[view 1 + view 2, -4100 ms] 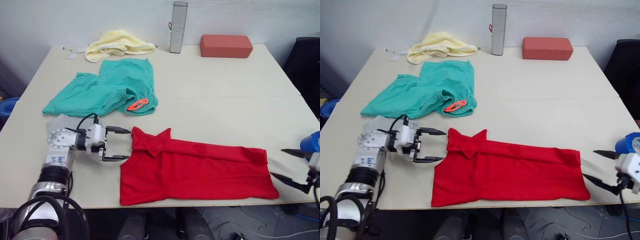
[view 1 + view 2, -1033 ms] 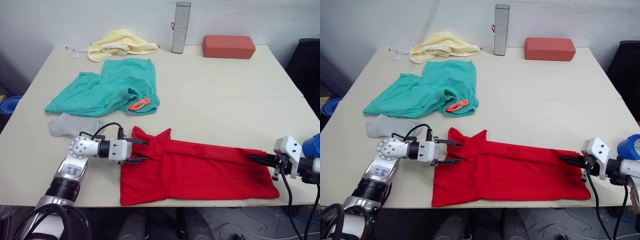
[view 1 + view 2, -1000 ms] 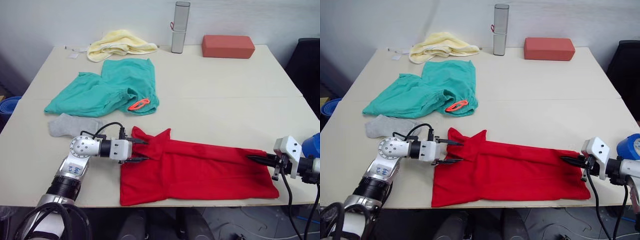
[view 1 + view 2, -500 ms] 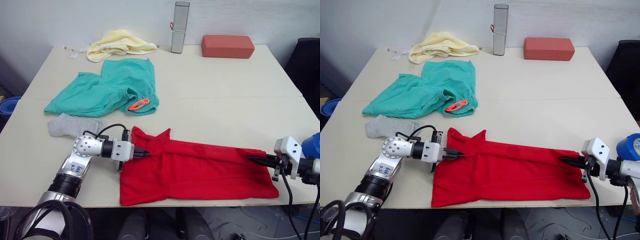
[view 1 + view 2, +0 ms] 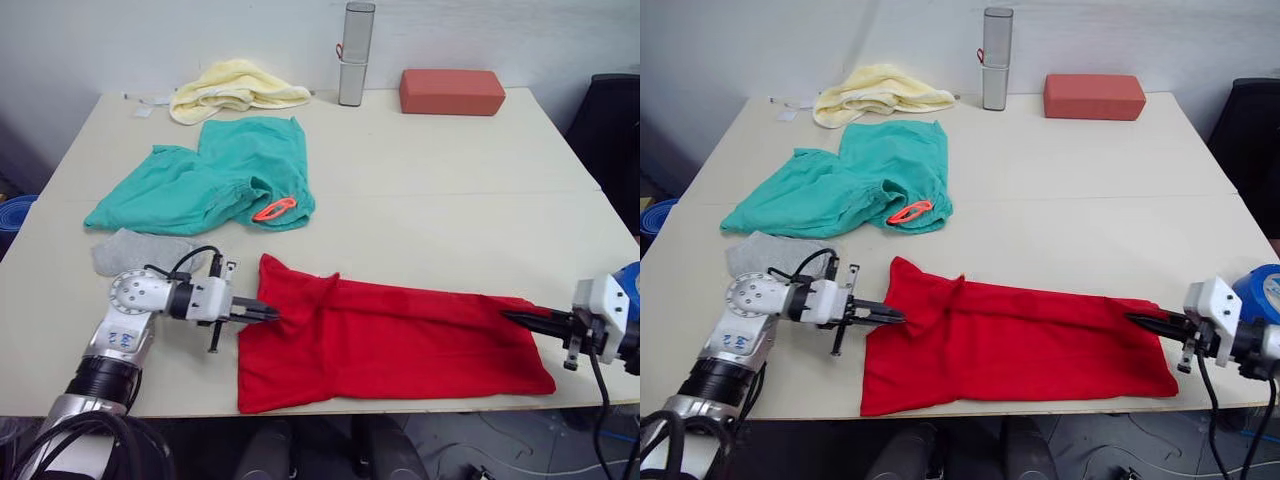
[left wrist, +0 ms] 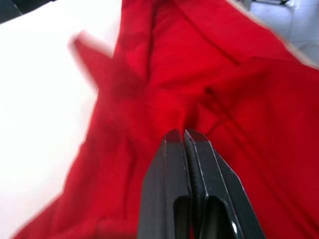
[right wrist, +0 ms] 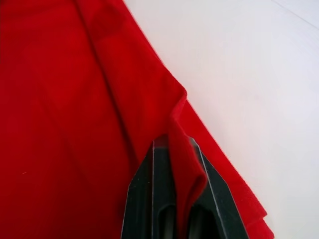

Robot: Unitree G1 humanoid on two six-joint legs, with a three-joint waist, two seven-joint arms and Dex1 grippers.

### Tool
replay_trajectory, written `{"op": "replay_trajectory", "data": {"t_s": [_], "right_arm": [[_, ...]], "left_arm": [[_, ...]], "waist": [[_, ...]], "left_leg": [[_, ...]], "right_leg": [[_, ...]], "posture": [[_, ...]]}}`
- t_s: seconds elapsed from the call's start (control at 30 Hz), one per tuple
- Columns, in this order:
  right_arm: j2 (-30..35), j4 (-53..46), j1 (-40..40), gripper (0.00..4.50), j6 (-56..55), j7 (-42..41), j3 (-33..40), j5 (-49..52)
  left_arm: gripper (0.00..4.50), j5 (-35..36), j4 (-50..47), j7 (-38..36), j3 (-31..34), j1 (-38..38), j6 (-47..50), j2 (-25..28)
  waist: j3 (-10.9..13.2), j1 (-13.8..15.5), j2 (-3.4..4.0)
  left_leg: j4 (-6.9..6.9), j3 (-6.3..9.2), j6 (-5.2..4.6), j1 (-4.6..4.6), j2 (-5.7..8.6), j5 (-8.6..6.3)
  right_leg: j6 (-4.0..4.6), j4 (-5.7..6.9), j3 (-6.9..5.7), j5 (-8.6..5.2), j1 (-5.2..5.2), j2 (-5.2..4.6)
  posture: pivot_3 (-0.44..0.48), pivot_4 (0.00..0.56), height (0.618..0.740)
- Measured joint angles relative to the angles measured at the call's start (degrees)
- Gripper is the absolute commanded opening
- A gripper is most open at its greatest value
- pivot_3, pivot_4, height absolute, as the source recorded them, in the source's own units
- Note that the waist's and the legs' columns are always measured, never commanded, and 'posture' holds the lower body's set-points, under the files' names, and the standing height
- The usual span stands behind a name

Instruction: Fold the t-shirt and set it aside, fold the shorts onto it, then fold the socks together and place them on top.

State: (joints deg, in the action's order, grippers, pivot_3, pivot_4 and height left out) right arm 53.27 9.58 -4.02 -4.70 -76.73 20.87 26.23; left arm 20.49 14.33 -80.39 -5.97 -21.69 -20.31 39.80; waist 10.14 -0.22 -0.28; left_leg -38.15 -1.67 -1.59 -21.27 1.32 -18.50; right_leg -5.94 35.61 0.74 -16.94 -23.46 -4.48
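The red t-shirt (image 5: 390, 340) lies folded into a long band along the table's near edge. My left gripper (image 5: 272, 317) is shut on the t-shirt's left end, near the collar; the left wrist view shows the fingers (image 6: 172, 149) pressed together on red cloth. My right gripper (image 5: 512, 317) is shut on the t-shirt's right end, with a fold of fabric pinched between its fingers (image 7: 159, 164). The teal-green shorts (image 5: 210, 180) with an orange drawstring loop (image 5: 275, 209) lie spread at the back left. A grey sock (image 5: 135, 250) lies just behind my left arm.
A pale yellow towel (image 5: 235, 85) is bunched at the far left edge. A clear plastic container and a red-brown block (image 5: 450, 92) stand at the back. The table (image 5: 450, 180) shows bare top at the middle and right.
My left gripper shut on the t-shirt's left end and drew back to the left. My right gripper pulled slightly right. The shirt is stretched flatter and its raised point has dropped.
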Motion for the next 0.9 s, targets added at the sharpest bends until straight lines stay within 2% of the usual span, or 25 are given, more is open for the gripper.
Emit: {"op": "replay_trajectory", "data": {"t_s": [0.1,0.4,0.73,0.9], "right_arm": [[0.00,0.30,-1.61,0.00,-5.65,-2.46,0.16,-0.97],[-1.92,10.47,-0.94,0.00,-26.90,-4.22,-0.88,-6.33],[-3.15,21.77,3.10,0.00,-46.13,-1.60,-5.15,-11.61],[-3.15,25.65,5.55,0.00,-54.63,2.38,-6.61,-13.83]], "left_arm": [[0.03,1.16,-0.58,-0.89,1.39,1.06,1.53,1.09],[0.03,1.15,-1.45,-0.65,1.84,2.17,3.45,1.14],[0.03,-0.51,-2.35,-0.45,1.47,3.74,5.43,1.24],[0.03,-1.23,-2.32,-0.44,1.48,3.96,5.74,1.51]], "waist": [[0.00,0.06,0.00],[0.00,0.00,-0.01],[0.00,-0.08,0.00],[0.00,-0.16,0.00]], "left_leg": [[-0.01,0.01,-0.27,0.02,0.01,-0.15],[-0.01,0.01,-0.28,0.04,0.02,-0.16],[0.00,-0.02,-0.24,0.08,0.01,-0.14],[0.00,-0.02,-0.23,0.10,0.01,-0.13]], "right_leg": [[0.00,-0.01,-0.01,0.00,0.04,-0.02],[0.01,-0.02,-0.04,0.00,0.05,-0.02],[0.03,0.02,0.00,-0.02,0.05,-0.02],[0.05,0.02,0.00,-0.03,0.06,-0.02]], "posture": [[0.000,0.150,0.740],[0.000,0.150,0.740],[0.000,0.150,0.740],[0.000,0.150,0.740]]}}
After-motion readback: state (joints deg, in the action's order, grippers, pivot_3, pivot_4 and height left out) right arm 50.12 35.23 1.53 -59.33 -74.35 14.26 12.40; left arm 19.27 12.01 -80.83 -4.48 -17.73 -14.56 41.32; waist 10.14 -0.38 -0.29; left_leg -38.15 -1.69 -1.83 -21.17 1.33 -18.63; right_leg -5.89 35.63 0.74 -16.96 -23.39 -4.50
